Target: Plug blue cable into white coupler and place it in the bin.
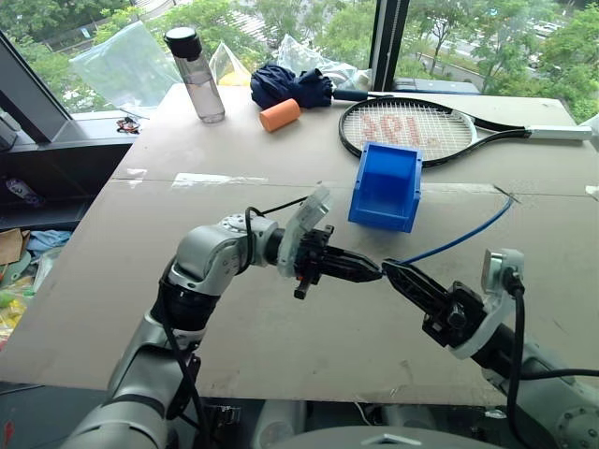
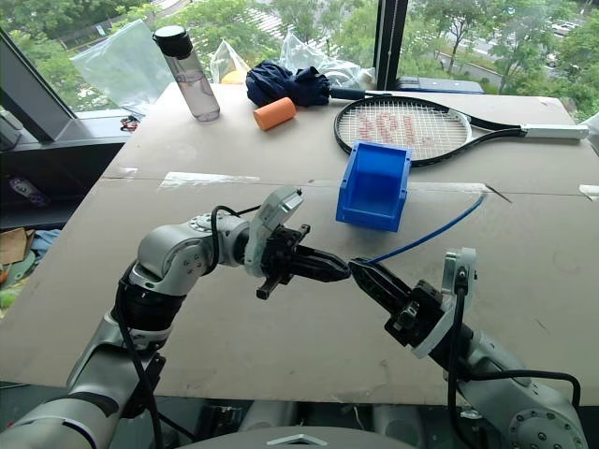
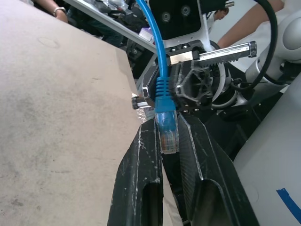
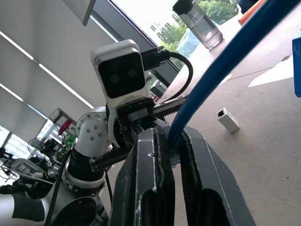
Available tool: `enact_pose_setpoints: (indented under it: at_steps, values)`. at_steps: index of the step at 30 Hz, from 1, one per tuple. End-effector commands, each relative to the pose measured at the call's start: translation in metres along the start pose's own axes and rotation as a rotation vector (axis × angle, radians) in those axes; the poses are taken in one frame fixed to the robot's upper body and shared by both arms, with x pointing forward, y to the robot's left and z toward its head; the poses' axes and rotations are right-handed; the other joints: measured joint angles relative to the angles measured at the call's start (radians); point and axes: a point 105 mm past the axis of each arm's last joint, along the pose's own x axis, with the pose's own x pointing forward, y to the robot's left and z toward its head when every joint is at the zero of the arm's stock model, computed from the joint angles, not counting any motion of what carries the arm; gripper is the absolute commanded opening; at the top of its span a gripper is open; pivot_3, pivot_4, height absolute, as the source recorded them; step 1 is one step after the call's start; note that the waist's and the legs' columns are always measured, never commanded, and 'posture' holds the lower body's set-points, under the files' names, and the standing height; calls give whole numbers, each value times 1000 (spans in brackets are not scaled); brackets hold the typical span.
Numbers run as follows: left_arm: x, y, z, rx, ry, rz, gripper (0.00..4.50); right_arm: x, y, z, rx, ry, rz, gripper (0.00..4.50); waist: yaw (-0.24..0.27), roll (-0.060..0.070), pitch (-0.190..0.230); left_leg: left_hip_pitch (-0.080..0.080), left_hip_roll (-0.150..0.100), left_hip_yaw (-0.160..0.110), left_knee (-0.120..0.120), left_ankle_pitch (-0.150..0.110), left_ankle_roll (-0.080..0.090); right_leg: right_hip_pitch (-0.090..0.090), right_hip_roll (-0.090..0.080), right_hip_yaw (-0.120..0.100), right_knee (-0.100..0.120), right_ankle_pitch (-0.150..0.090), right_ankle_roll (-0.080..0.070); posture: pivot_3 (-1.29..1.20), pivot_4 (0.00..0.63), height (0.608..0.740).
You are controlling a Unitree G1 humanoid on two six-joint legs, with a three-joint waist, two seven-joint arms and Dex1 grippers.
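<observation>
Above the table: both my pincers meet tip to tip over the bare board (image 1: 281, 355), with the blue cable (image 1: 459, 238) between them.
Left pincer: my left gripper (image 3: 168, 141) is closed narrow on the clear plug end of the cable; its fingers (image 3: 138, 179) sit either side of the plug.
Right pincer: my right gripper (image 4: 170, 141) is pinched tight on the cord just behind the plug, and the cord runs out between its fingers (image 4: 150, 174).
Cable: from my tips it trails back across the table, past the bin (image 1: 386, 185), and its far end hangs in the air above the board.
Coupler: the white coupler (image 4: 228, 119) lies loose on the table, apart from both my pincers, not yet joined.
Bin: it stands upright in front of the tennis racket (image 1: 421, 126), with nothing seen inside.
Risk: both pincers are busy with the cable, so one must let go to fetch the coupler; I judge the plug could twist or slip in a single grip.
Risk two: the trailing cord could snag on the bin's corner and drag it.
View difference: my right wrist view shows the coupler; my left wrist view shows how the plug sits, which the eye views hide.
</observation>
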Motion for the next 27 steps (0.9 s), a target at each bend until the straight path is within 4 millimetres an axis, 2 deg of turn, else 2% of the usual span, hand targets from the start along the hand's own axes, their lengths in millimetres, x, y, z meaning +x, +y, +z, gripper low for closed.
enact_pose_setpoints:
  at_steps: [1, 4, 6, 7, 11, 13, 14, 17, 23, 27]
  values:
    - [0, -4, 2, 44, 6, 3, 0, 2, 12, 5, -3, -14, 60, 39, 0, 0, 0, 0, 0, 0, 0, 0, 0, 0, 0, 0, 0, 0, 0, 0, 150, 740]
    - [0, -5, 4, 42, 2, 13, 0, 3, 13, 4, 1, -4, 68, 39, 0, 0, 0, 0, 0, 0, 0, 0, 0, 0, 0, 0, 0, 0, 0, 0, 150, 740]
    - [-2, -5, 6, 46, -7, 35, 1111, 3, 13, 5, 3, -6, 71, 0, 0, 0, 0, 0, 0, 0, 0, 0, 0, 0, 0, 0, 0, 0, 0, 0, 150, 740]
    - [-8, -3, 9, 56, -15, 77, 1470, 4, 13, 7, 1, -16, 70, 0, 0, 0, 0, 0, 0, 0, 0, 0, 0, 0, 0, 0, 0, 0, 0, 0, 150, 740]
    - [-50, 21, 6, 146, -6, 393, 3355, 2, 9, 16, -12, -53, 53, 0, -4, 0, 0, 0, 1, 0, 0, 0, 0, 0, 0, 0, 0, 0, 1, 0, 150, 740]
    - [-64, 29, 2, 202, 19, 491, 4209, 1, 7, 18, -16, -58, 45, 0, -2, 1, 0, 1, 1, 0, -1, 0, 0, 0, 1, 0, 0, 0, 1, 0, 150, 740]
    - [-76, 35, -1, 244, 34, 576, 4370, -1, 6, 19, -16, -65, 40, 0, -1, 1, 0, 1, 1, 0, -2, 0, 0, 0, 1, 0, 0, 0, 1, 0, 150, 740]
    - [-104, 46, -8, 316, 73, 735, 4370, -3, 2, 21, -16, -85, 31, 0, 6, 0, 0, 0, 0, 0, -2, 0, 0, 0, 0, 0, 0, 0, 0, 0, 150, 740]
    - [-121, 70, -22, 371, 118, 895, 4370, 1, -3, 20, -17, -89, 33, 0, 16, 0, 0, 0, 0, 1, -2, 0, 0, 0, -1, 1, -1, 1, 0, 0, 150, 740]
    - [-124, 83, -26, 366, 116, 957, 4370, 0, -4, 18, -33, -84, 25, 0, 19, 0, 0, 0, 0, 1, -2, 0, 0, 0, -1, 1, -1, 1, 1, 0, 150, 740]
